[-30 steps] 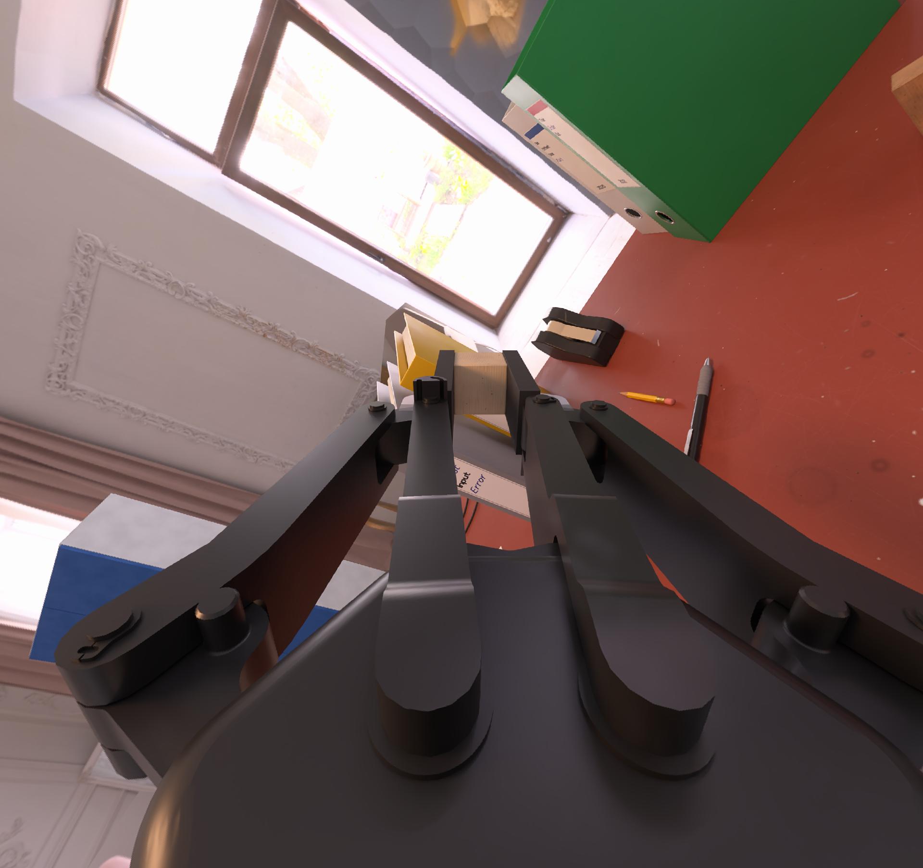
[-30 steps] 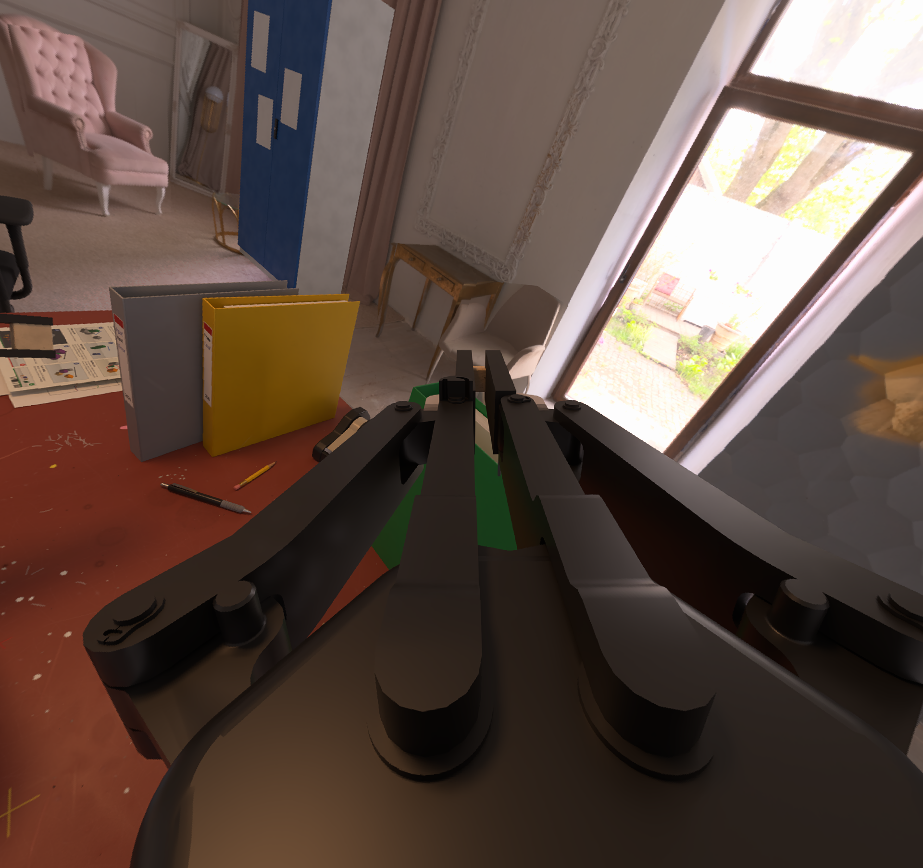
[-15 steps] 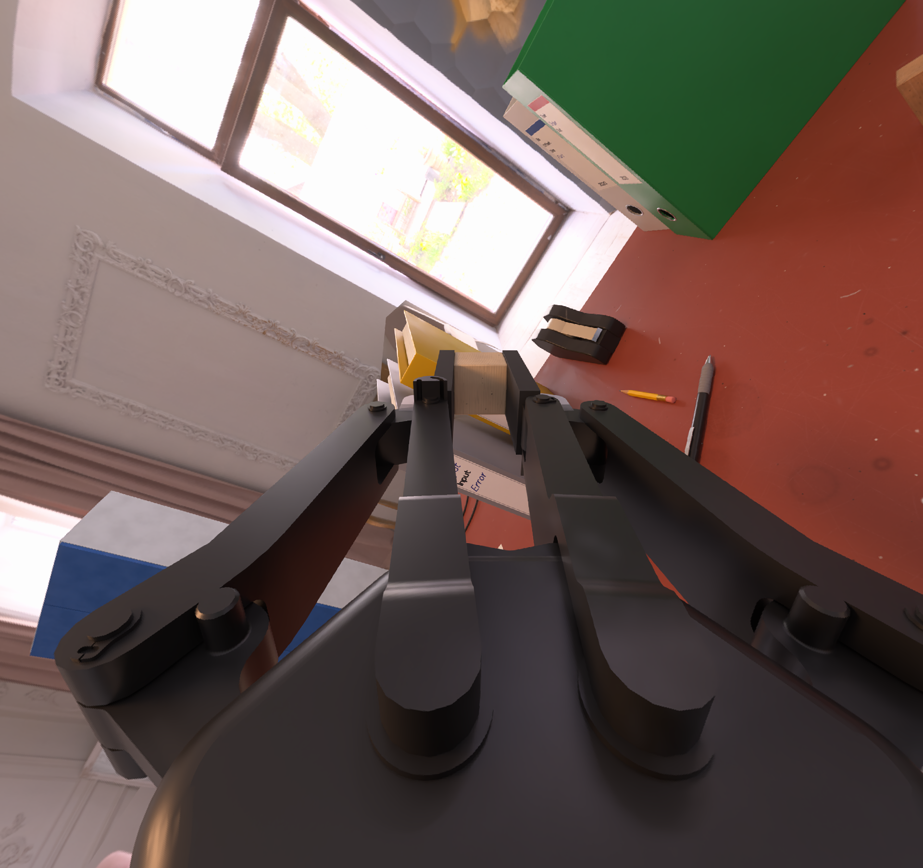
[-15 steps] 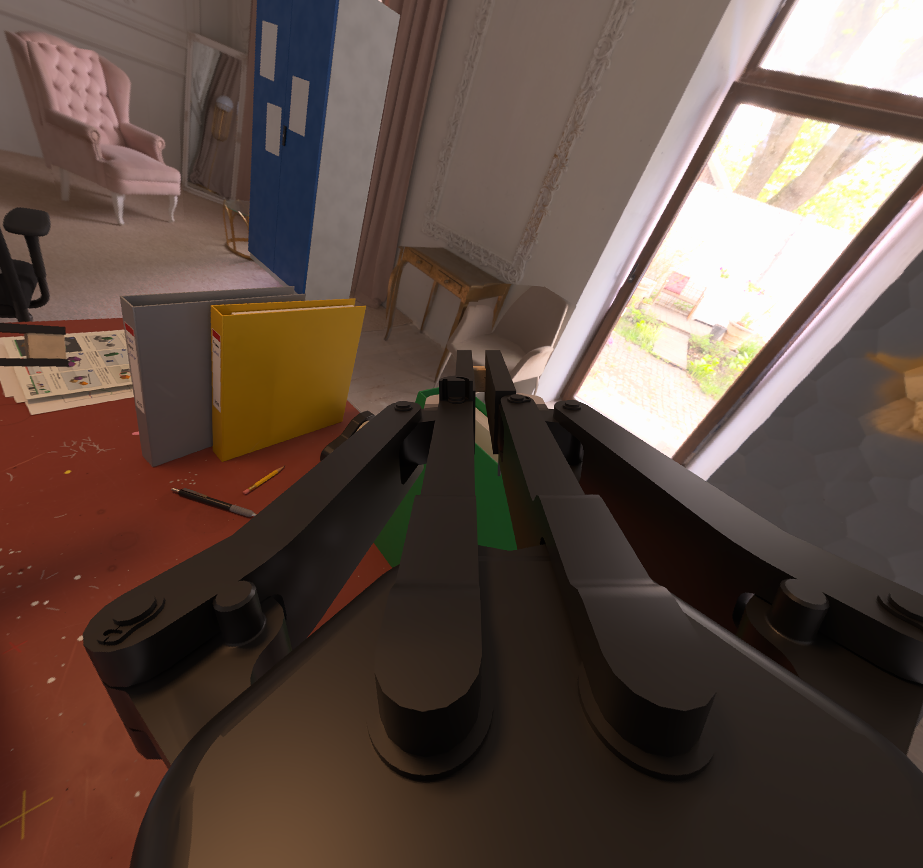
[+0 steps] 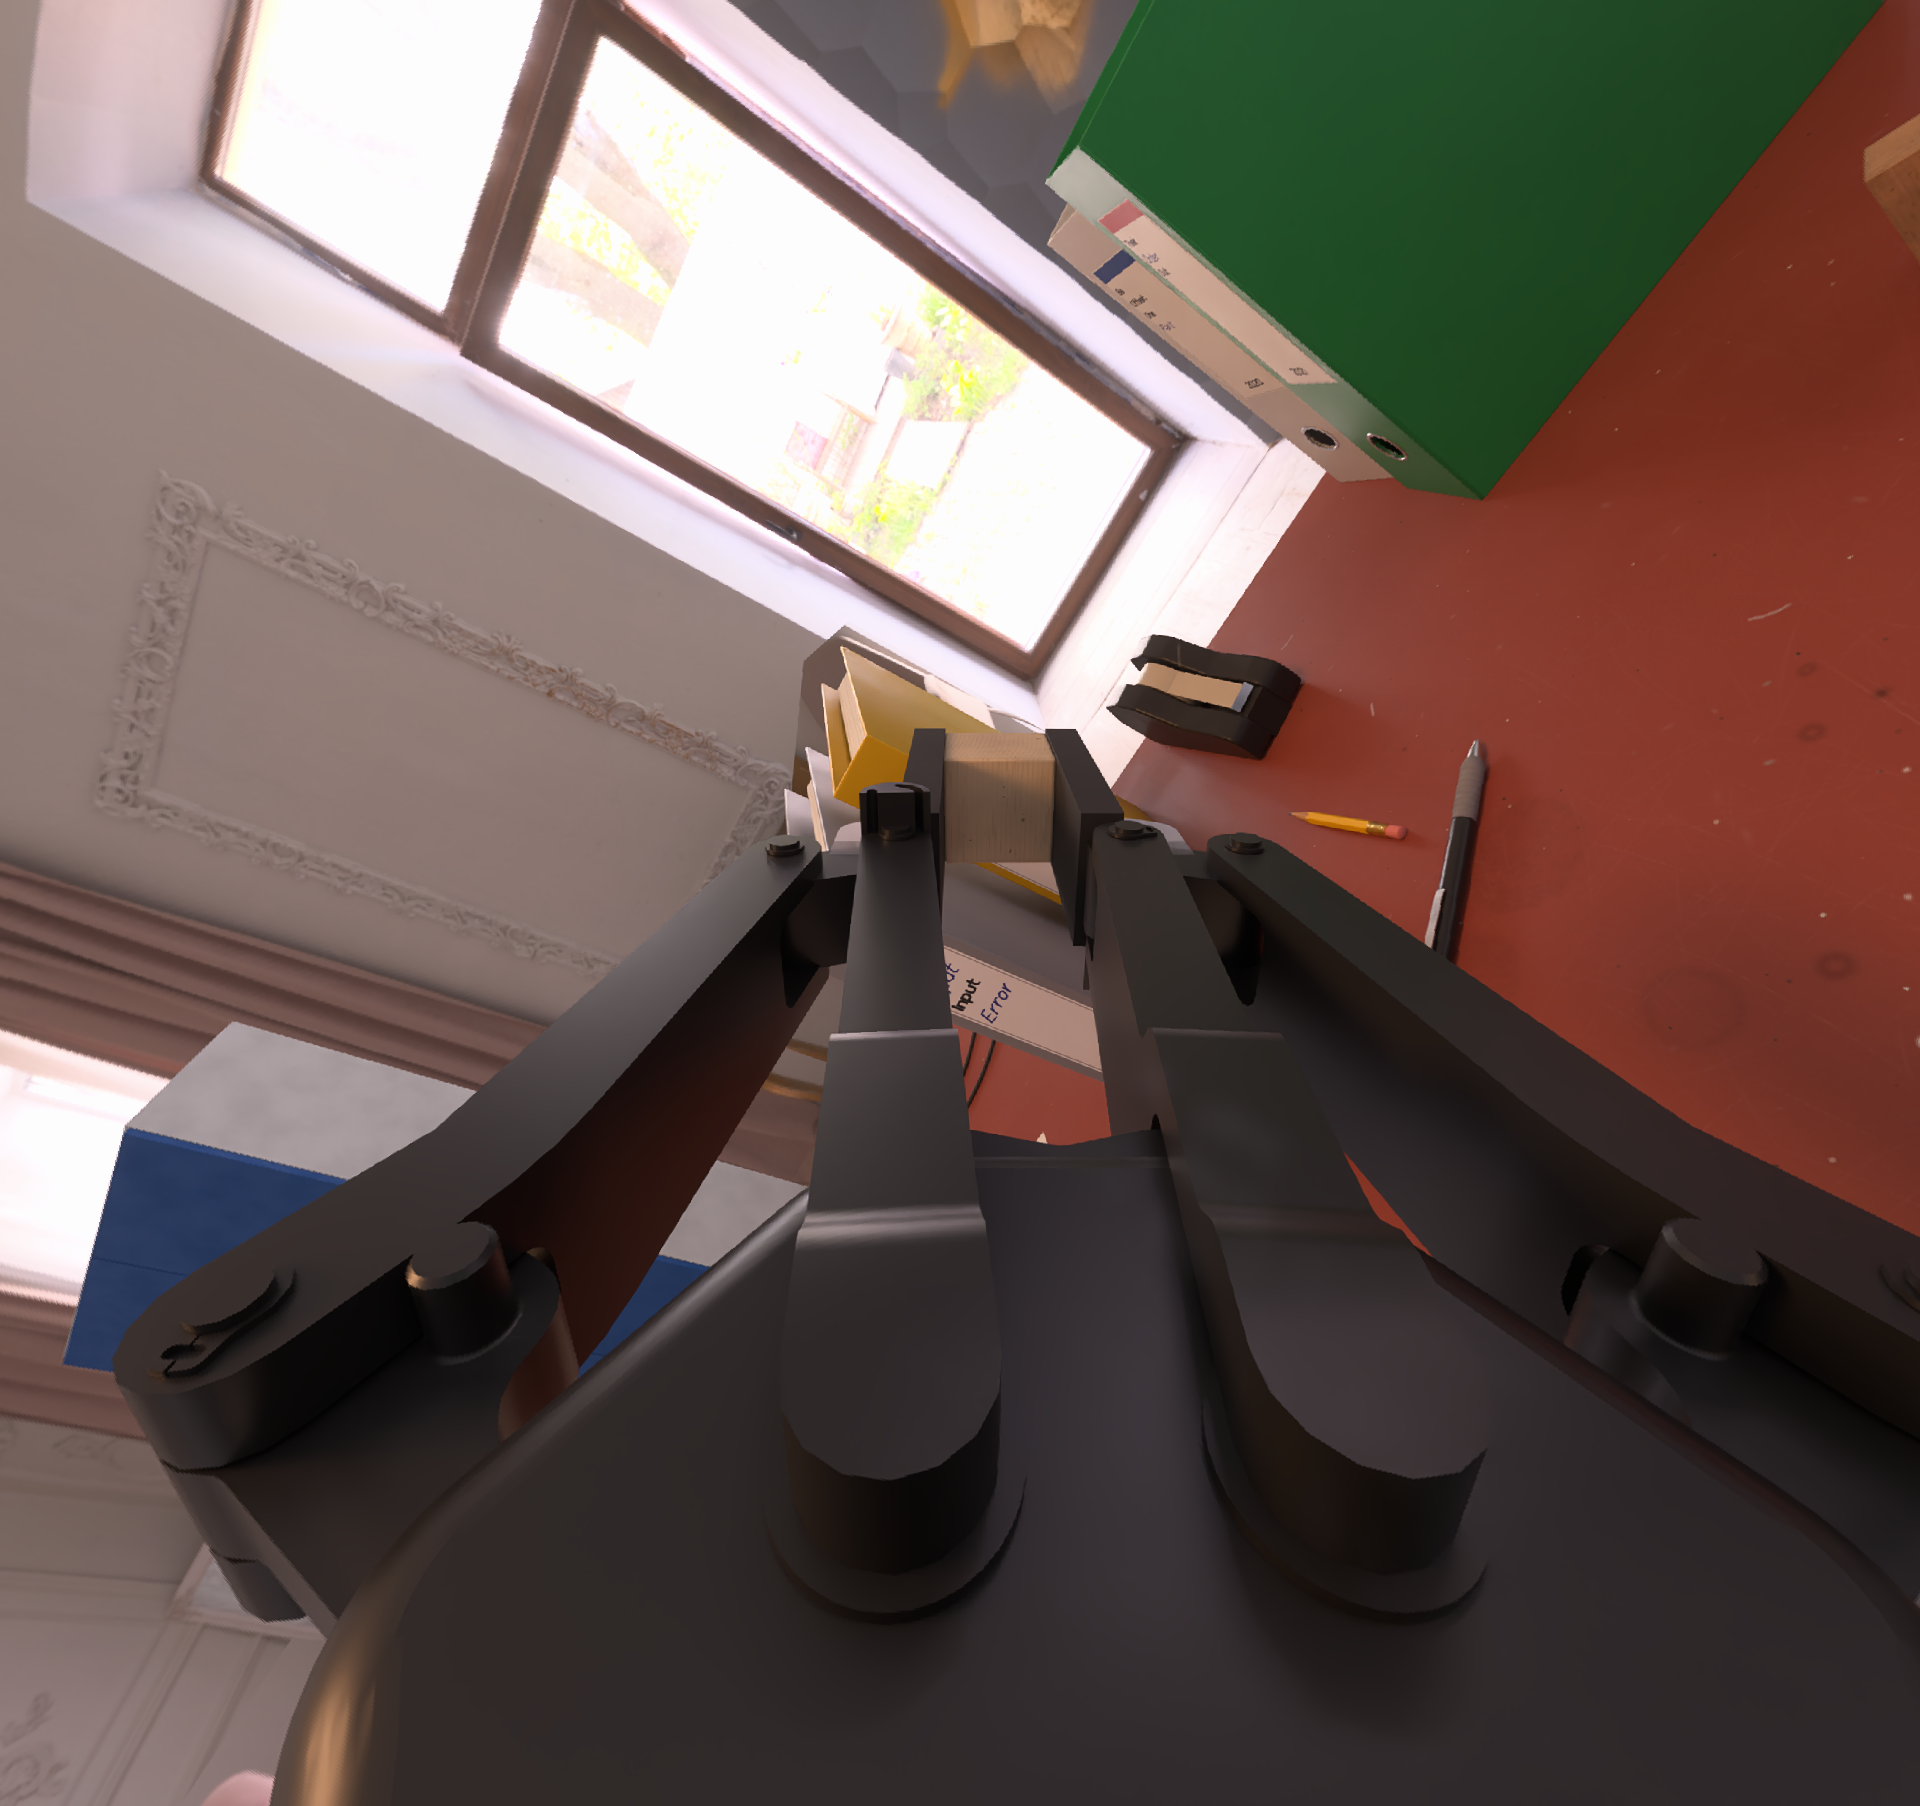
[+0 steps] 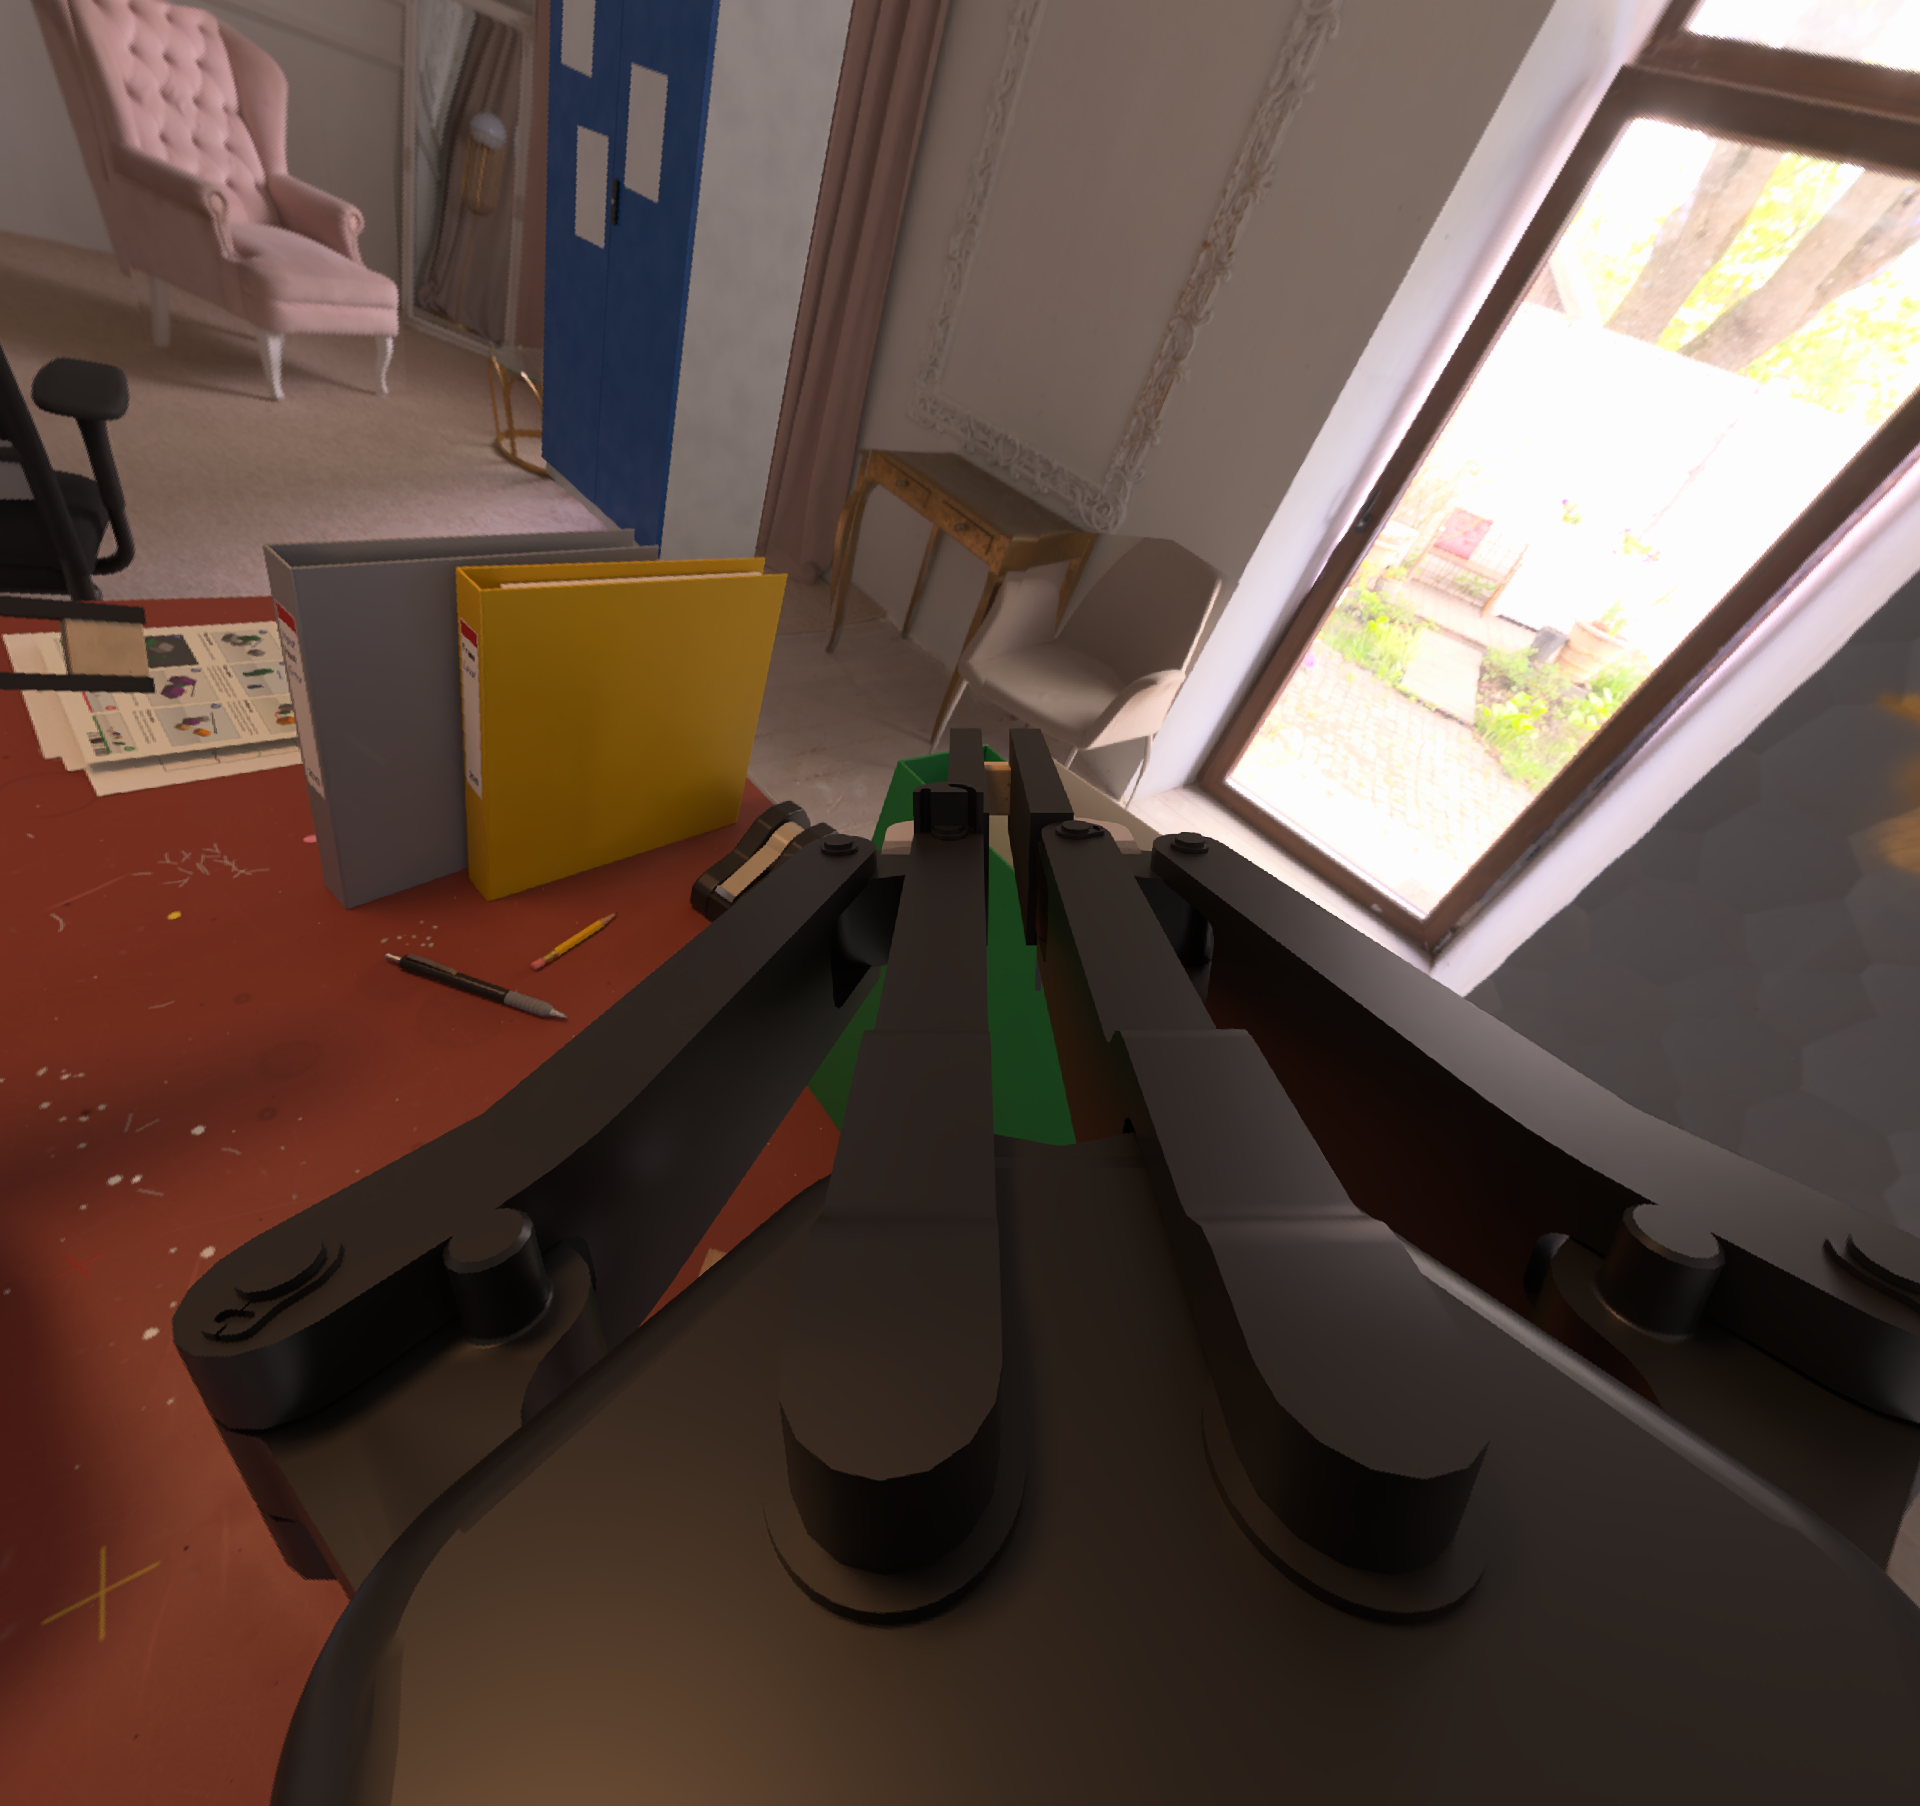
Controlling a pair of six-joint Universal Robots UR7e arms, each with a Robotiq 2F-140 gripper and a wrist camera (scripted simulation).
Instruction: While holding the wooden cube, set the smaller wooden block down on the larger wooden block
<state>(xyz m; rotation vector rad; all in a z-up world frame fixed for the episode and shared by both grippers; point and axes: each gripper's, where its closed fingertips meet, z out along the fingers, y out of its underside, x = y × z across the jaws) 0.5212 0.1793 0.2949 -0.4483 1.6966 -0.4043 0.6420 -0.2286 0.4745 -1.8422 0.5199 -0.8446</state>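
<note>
My left gripper (image 5: 995, 769) is shut on the pale wooden cube (image 5: 1000, 806) and holds it in the air above the red table (image 5: 1662, 821). It also shows far off in the right wrist view (image 6: 99, 647), with the cube (image 6: 102, 644) between its fingers. My right gripper (image 6: 994, 769) is shut on the smaller wooden block (image 6: 998, 780), of which only a thin sliver shows between the fingertips. It hangs above a green binder (image 6: 1013, 1050). A corner of another wooden block (image 5: 1896, 182) shows at the right edge of the left wrist view.
The green binder (image 5: 1455, 156) stands upright on the table. A grey binder (image 6: 364, 707) and a yellow binder (image 6: 613, 717) stand upright. Near them are a black tape dispenser (image 6: 753, 847), a pencil (image 6: 571, 941), a pen (image 6: 478, 985) and papers (image 6: 187, 717).
In the right wrist view the binders and table have drifted slightly up and right, so the right gripper has shifted a little. The left gripper has barely moved. Both grips are unchanged.
</note>
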